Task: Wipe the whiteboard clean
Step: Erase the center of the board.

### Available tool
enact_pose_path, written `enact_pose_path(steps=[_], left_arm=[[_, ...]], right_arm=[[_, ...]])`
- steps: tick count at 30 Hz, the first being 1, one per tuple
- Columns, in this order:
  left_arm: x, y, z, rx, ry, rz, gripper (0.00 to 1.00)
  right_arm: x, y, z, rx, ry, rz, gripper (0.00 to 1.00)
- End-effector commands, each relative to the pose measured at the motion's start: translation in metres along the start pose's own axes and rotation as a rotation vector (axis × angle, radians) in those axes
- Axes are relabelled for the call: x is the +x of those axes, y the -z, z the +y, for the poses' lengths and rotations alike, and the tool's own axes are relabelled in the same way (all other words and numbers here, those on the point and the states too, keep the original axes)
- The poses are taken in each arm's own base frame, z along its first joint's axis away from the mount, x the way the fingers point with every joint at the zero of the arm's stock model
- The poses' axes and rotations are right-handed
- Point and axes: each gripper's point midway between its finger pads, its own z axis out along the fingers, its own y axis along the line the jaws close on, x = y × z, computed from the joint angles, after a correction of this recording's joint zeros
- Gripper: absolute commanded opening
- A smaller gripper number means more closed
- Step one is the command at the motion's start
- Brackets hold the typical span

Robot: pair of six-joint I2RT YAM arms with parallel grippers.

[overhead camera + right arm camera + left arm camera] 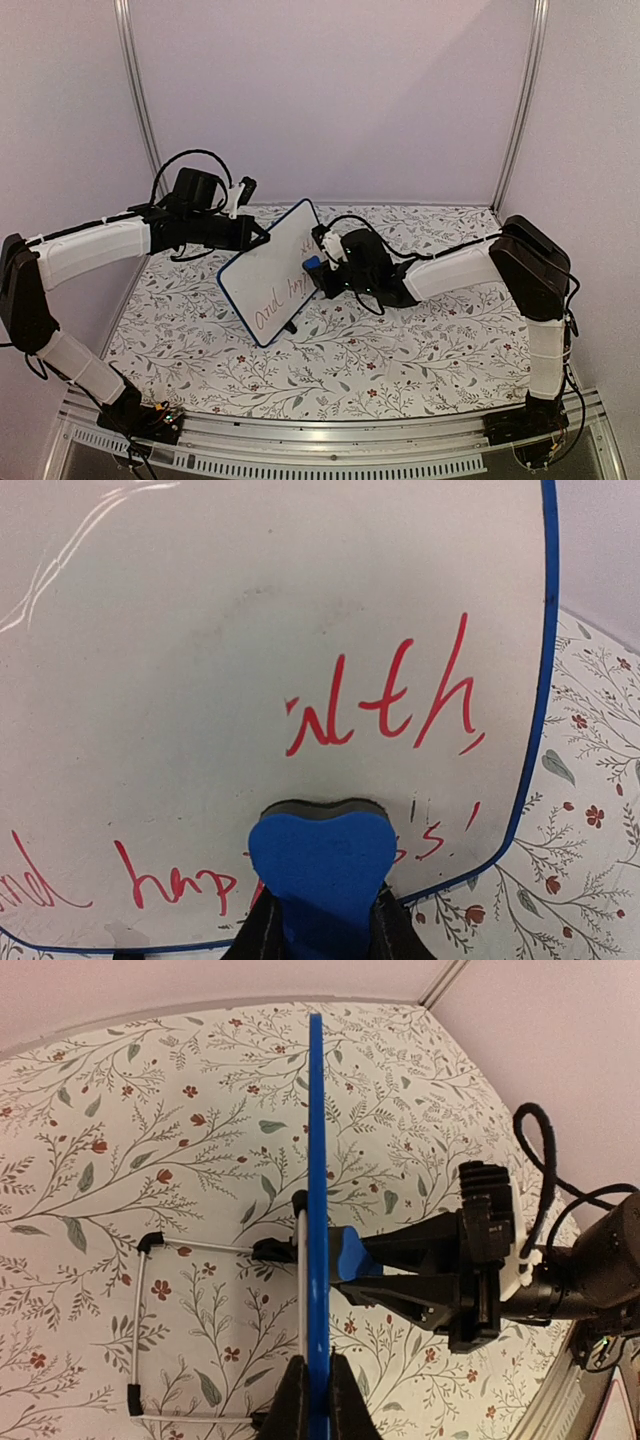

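The whiteboard runs off the right wrist view's top and left edges, and the blue eraser hides part of its lower red writing. The left wrist view shows it edge-on, face hidden.

Scribbled whiteboard — tilted between left gripper and right gripper

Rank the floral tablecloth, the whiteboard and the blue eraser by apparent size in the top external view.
1. floral tablecloth
2. whiteboard
3. blue eraser, only a small part of it showing
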Motion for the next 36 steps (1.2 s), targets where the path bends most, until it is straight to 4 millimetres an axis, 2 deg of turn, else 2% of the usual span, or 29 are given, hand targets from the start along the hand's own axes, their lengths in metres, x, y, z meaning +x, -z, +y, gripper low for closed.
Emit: enact_pose_path(steps=[1,12,16,20,27,30,33,36], left_arm=[[0.032,-0.015,-0.005,0.027,0.01,0.105,0.0],[0.031,-0.014,-0.005,0.026,0.011,0.102,0.0],[0.031,-0.014,-0.005,0.025,0.01,0.103,0.0],[0.031,-0.014,-0.004,0.024,0.011,0.102,0.0],[0.032,-0.014,-0.005,0.027,0.011,0.105,0.0],[0.031,-0.014,-0.005,0.029,0.01,0.103,0.0],[0.032,-0.015,-0.005,0.028,0.012,0.105,0.0],[0.033,-0.015,-0.005,0.028,0.013,0.109,0.0]], right_arm=[[-0.015,0.003,-0.001,-0.005,-0.026,-0.042,0.16],[-0.084,0.005,-0.009,0.032,0.022,-0.161,0.17],[-0.095,0.005,-0.015,0.04,0.026,-0.177,0.17],[-0.074,-0.002,-0.016,0.035,0.022,-0.136,0.17],[-0.013,-0.007,-0.011,-0.005,-0.024,-0.027,0.17],[0.005,-0.007,-0.007,-0.01,-0.024,0.005,0.16],[0.01,-0.008,-0.006,-0.011,-0.03,0.012,0.16],[-0.001,-0.007,-0.007,-0.006,-0.032,-0.011,0.16]])
